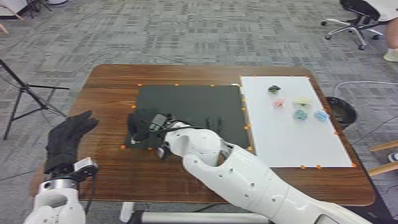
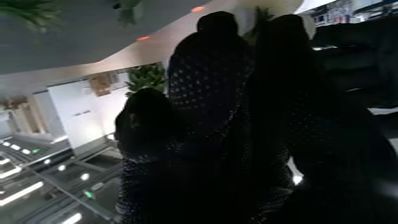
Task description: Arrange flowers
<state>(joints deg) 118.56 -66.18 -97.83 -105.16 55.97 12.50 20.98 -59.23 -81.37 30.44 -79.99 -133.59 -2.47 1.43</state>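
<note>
The left hand (image 1: pixel 69 134) is relaxed and released, its fingers straight, at the left side of the brown wooden counter (image 1: pixel 108 95); the right hand (image 1: pixel 140 126) is at the lower left part of the black mat (image 1: pixel 182 97), and whether it is clenched or grasping something I cannot tell; in the right wrist view, green leaves (image 2: pixel 147 76) show just beside that hand, and two green sprigs (image 2: pixel 129 11) lie on the dark mat beyond it. To the right of the mat is a white board (image 1: pixel 293 145); on its far half are a dark flower (image 1: pixel 274 89), a pink flower (image 1: pixel 279 103), a pale yellow flower (image 1: pixel 303 100) and two blue flowers (image 1: pixel 300 115), the blue pair nearest the robot; orange markers (image 1: pixel 249 127) run along the edges of mat and board.
</note>
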